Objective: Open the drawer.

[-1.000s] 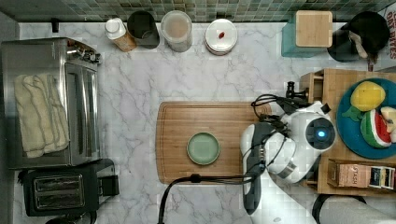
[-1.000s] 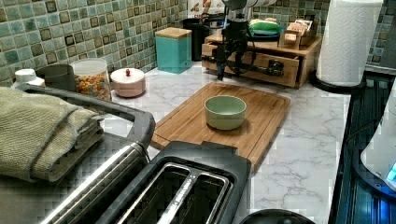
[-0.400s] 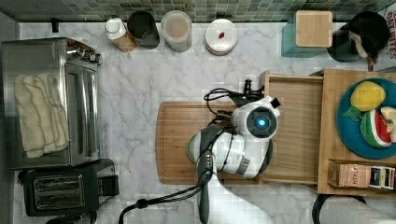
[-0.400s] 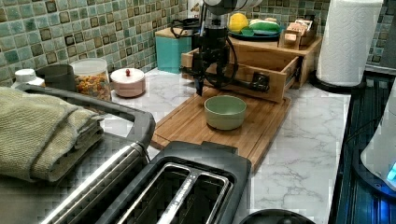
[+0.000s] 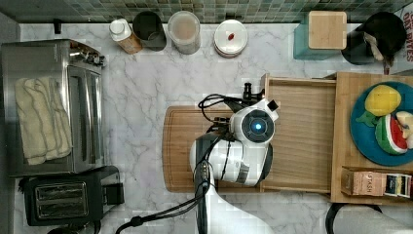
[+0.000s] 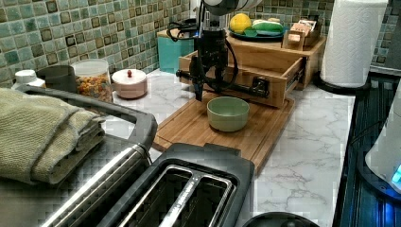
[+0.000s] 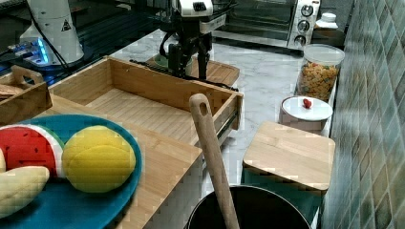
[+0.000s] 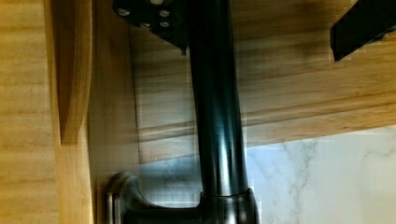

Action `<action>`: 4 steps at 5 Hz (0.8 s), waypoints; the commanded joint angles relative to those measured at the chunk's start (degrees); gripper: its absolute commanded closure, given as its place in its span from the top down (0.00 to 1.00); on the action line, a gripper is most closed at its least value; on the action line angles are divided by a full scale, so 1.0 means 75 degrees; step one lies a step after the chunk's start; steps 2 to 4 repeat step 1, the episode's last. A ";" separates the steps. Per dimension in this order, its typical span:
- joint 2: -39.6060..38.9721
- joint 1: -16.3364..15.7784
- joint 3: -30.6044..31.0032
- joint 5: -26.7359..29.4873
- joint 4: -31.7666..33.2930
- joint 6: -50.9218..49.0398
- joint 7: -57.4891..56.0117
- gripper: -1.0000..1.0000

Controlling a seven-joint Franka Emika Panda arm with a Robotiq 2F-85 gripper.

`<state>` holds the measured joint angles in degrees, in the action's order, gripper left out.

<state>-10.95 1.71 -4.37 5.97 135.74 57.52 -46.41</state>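
You can see the drawer [image 5: 302, 131] pulled well out of its wooden cabinet [image 5: 372, 134] over the cutting board [image 6: 227, 127], plain wood inside, with the end effector [image 6: 208, 71] straddling its black bar handle [image 8: 217, 107]; the fingers are open, not pinching the bar. On the cabinet top a blue plate [image 5: 384, 126] carries a lemon and a watermelon slice beside a tea box [image 5: 377, 182] reading "STASH". Outward, a green bowl [image 6: 228, 113] sits on the board, and along the worktop's tiled back edge stand a jar of colourful cereal [image 7: 317, 71], a white lidded dish [image 5: 231, 38] and a teal box [image 5: 321, 34].
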 commanded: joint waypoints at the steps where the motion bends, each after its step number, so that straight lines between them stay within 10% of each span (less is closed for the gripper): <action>1: 0.0906 -0.0683 0.0776 0.0375 0.0322 -0.0314 0.0282 1.00; 4: 0.0906 -0.0683 0.0776 0.0375 0.0322 -0.0314 0.0282 1.00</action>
